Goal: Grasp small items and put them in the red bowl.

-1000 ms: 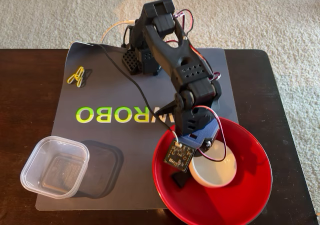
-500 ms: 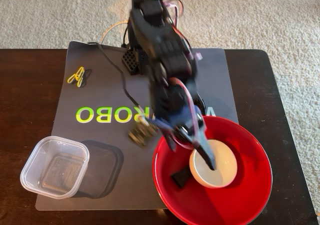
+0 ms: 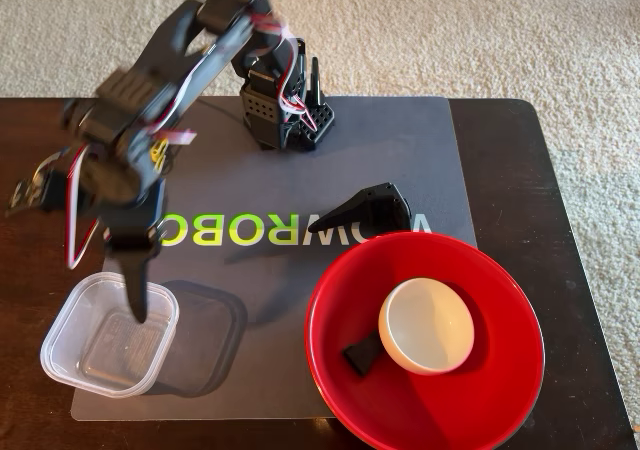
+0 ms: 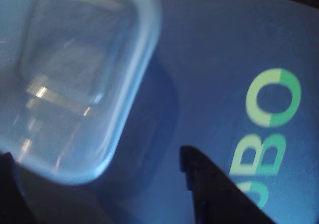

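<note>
Tool (image 3: 137, 305) spread empty over clear tub (image 4: 75, 79), fixed view alone shows red bowl (image 3: 500, 390), white dish (image 3: 427, 325)

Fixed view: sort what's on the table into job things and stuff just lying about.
Job things:
red bowl
small white dish, in the bowl
black wedge piece, in the bowl
clear square tub
black wedge-shaped part on the mat
gripper, over the tub

Lying about:
grey mat with green lettering
dark wooden table
beige carpet
</note>
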Controlling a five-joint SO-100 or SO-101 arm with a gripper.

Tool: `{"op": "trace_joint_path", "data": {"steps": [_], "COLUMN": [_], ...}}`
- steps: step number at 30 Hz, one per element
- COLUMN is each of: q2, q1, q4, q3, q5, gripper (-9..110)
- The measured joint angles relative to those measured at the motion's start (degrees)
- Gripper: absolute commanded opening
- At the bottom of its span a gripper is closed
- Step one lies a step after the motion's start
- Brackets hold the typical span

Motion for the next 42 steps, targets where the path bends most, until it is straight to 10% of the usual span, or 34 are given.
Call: {"op": "trace_joint_path", "data": {"steps": [6,16,31,42], "q2": [-9.14,-14.5,-0.35,22.06], "q1": [0.79,0.7,-0.88,-26.81], "q4": [0.0,-0.18,1.76,1.14], "q3": [-2.55,-6.5,-7.56,-13.18], "q5": [0.18,-1.05,-1.05,0.7], "gripper": [41,0,0,0]}}
